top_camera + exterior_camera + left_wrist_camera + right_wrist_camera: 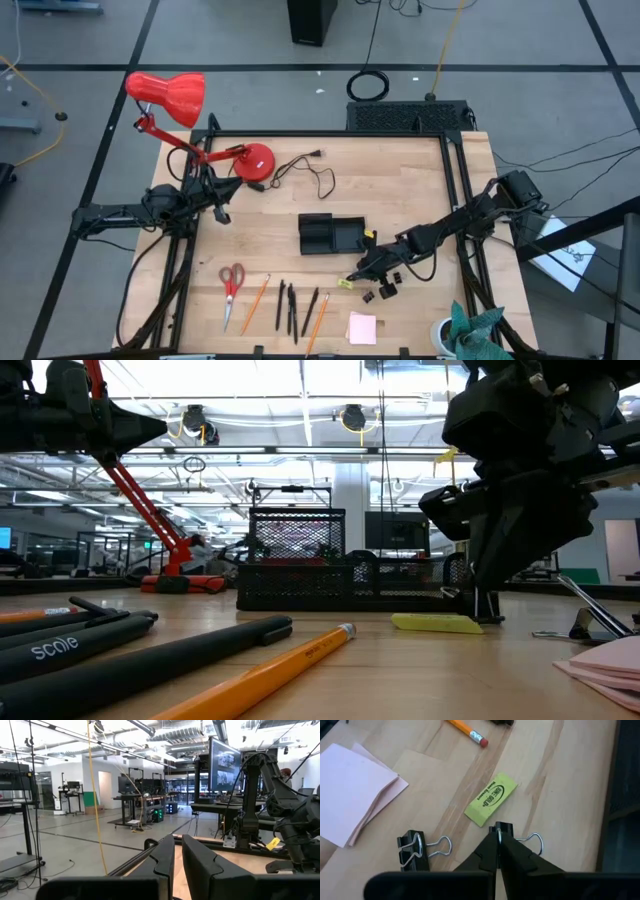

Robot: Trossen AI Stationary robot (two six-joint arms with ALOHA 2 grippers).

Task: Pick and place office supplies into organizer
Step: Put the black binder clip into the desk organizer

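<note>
My right gripper point(498, 842) is low over the table's near right part, shut on a small black binder clip point(504, 827). A yellow item point(491, 799) lies flat just beyond it, and a second clip point(412, 851) lies beside it. The pink sticky-note pad point(362, 328) rests nearer the front edge. The black organizer point(332, 235) stands mid-table, behind my right gripper point(362, 274). Red-handled scissors point(232, 284), orange pencils point(255, 304) and dark pens point(291, 308) lie in a row near the front. My left gripper point(216, 207) waits at the left edge with its fingers almost together. My right gripper pinches the binder clip between its two shut fingers, slanting down from above. The fingertips point(490, 851) cover the part they grip. The clip's black body point(504, 827) sticks out just past them and one wire handle point(534, 841) loops out to the side. Whether the clip is clear of the table, I cannot tell.
A red desk lamp point(170, 96) stands on its base point(252, 160) at the far left, its black cord point(310, 172) trailing over the table's far middle. A teal object in a white cup point(468, 332) sits at the near right corner. Bare wood lies between the organizer and the pens.
</note>
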